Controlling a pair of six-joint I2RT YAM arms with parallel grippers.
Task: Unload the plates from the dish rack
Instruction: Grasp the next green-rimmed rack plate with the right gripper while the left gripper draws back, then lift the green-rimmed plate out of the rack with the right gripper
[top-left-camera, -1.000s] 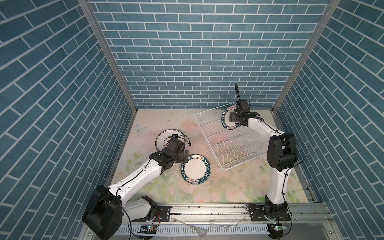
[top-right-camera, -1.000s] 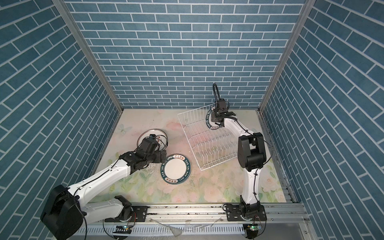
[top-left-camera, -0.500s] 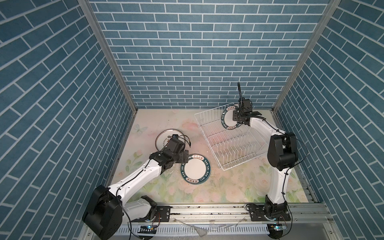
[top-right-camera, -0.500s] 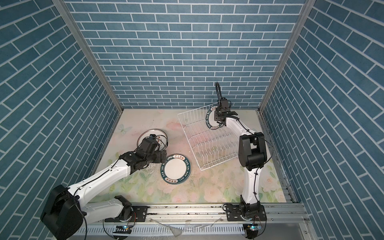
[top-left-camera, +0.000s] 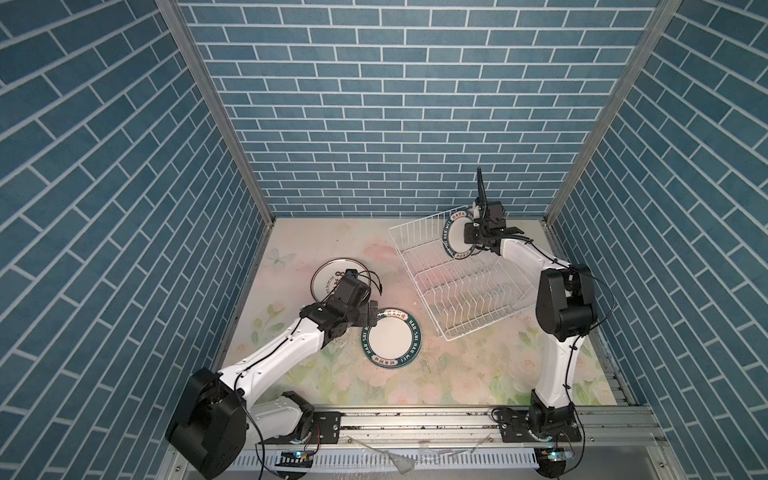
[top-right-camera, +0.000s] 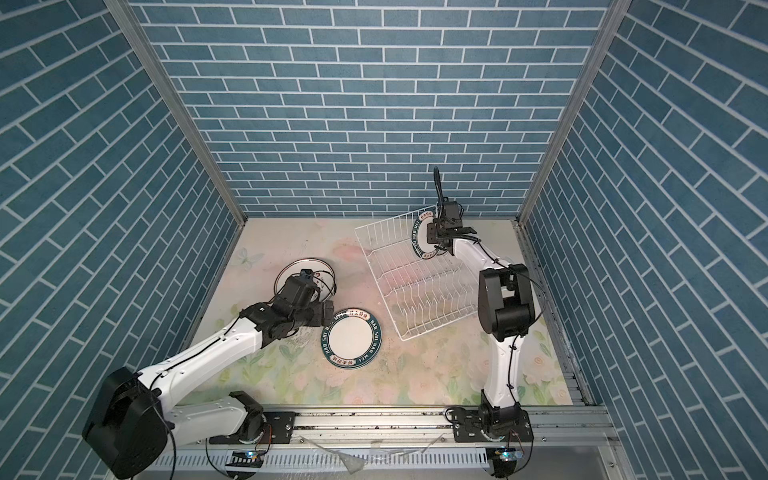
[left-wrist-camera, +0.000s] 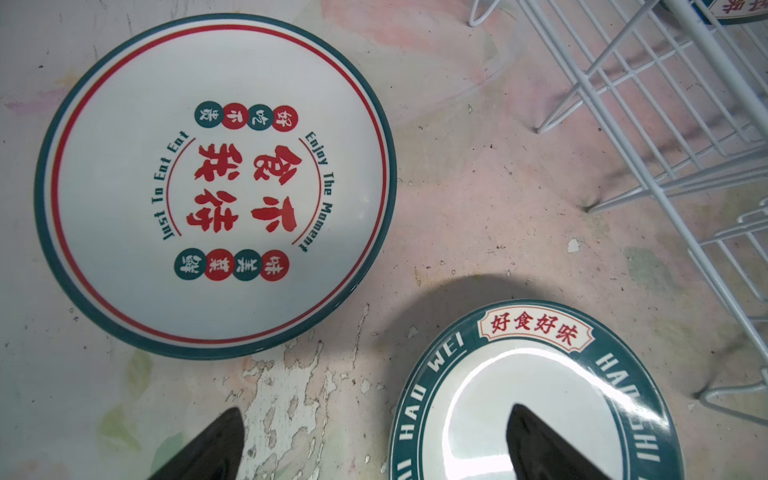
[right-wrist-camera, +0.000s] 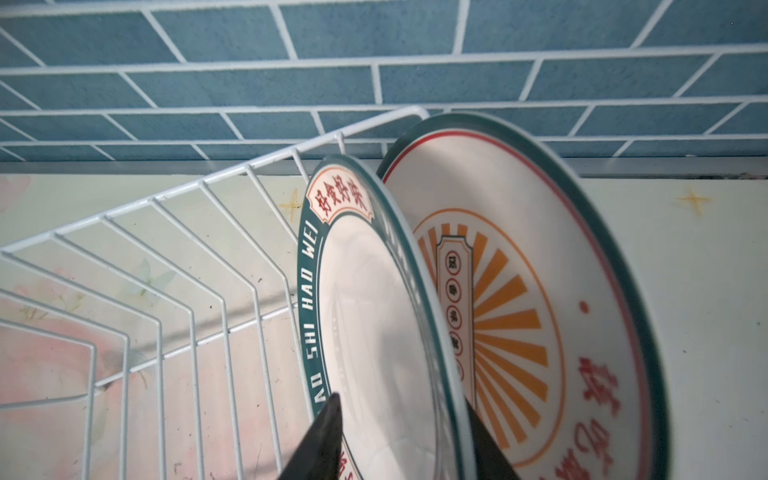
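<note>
Plate with green rim (right-wrist-camera: 365, 311) stands on edge at the far end of the rack (top-left-camera: 459, 286), sunburst plate (right-wrist-camera: 519, 332) just behind it. My right claw (right-wrist-camera: 401, 405) straddles the green rim, narrow; if it presses already, I cannot tell. My left claw (left-wrist-camera: 374, 409) hangs wide over the table (left-wrist-camera: 478, 187), where red-letter plate (left-wrist-camera: 124, 208) and second green plate (left-wrist-camera: 478, 395) lie flat.

The right jaws have narrowed around the racked green-lettered plate (right-wrist-camera: 365, 291).

Two plates (right-wrist-camera: 365, 316) in dish rack (top-left-camera: 457, 286) far corner; two flat on table (top-left-camera: 478, 374), left.
</note>
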